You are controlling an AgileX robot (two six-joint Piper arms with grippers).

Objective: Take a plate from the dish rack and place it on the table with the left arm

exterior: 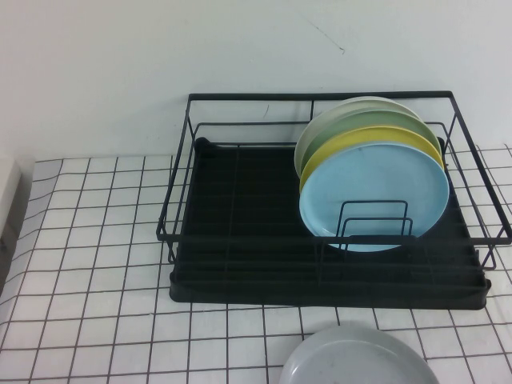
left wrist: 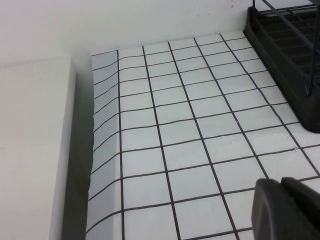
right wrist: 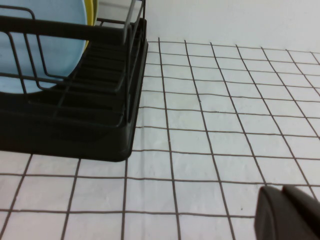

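Left gripper: only a dark fingertip pair shows at the edge of the left wrist view, above bare cloth; the two tips sit close together with a thin seam between them, so it looks narrow and holds nothing.
Right gripper: likewise a dark tip at the edge of the right wrist view, over the cloth beside the rack's corner; the tips look pressed near each other, gripping nothing.
Arms in the high view: neither arm nor gripper shows there.
Table: white cloth with a thin black grid; it wrinkles and drops away at the robot's left edge.
Dish rack: black wire frame on a black drip tray, standing at the back of the table against the white wall, toward the robot's right.
Plate: light blue, upright on edge in the right part of the rack, foremost of the stack, behind a low wire divider.
Yellow plate: just behind the blue one, leaning with it.
Green plate: next behind the yellow.
Pale plate: rearmost, whitish.
Grey plate: lies flat on the cloth in front of the rack, partly cut off by the near edge.
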